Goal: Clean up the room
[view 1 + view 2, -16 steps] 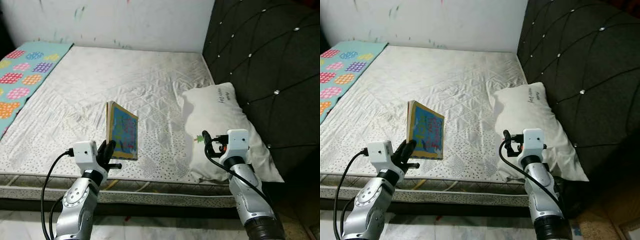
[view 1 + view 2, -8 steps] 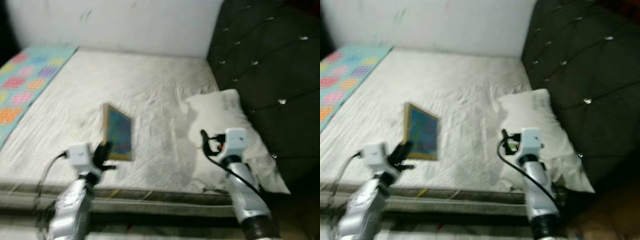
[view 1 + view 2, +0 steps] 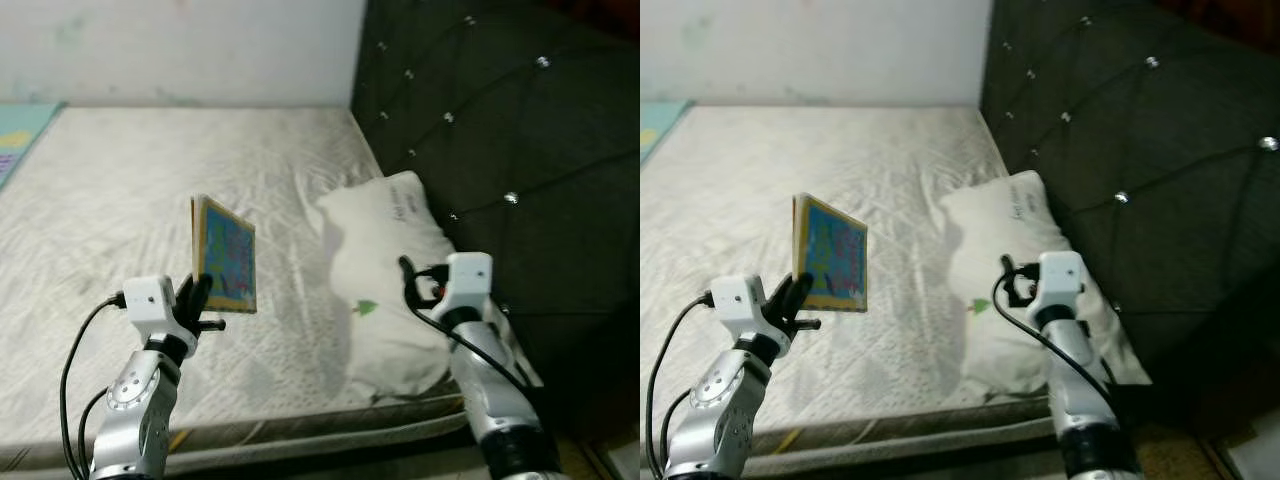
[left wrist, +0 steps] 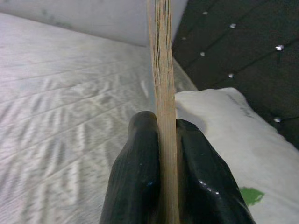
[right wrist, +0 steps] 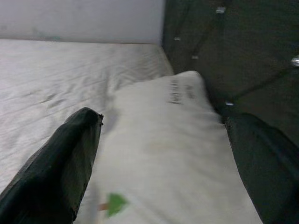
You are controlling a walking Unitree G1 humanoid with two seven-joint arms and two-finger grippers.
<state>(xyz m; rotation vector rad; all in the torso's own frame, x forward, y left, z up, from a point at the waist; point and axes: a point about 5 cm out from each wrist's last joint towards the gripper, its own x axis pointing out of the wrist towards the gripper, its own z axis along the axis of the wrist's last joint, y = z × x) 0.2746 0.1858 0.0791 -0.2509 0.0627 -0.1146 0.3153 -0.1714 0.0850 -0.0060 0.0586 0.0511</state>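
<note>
Left gripper (image 4: 164, 154) fingers clamped on lower edge of colourful book (image 3: 226, 258), held upright above white bed (image 3: 100, 200). Right gripper (image 5: 163, 158) fingers spread wide, empty, above white pillow (image 3: 385, 270) lying beside dark padded headboard (image 3: 500, 130).

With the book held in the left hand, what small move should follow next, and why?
Probably carry the book away from the bed toward a storage place. The left hand already clamps its lower edge upright above the mattress, and the right hand hangs open over the pillow, holding nothing.
</note>
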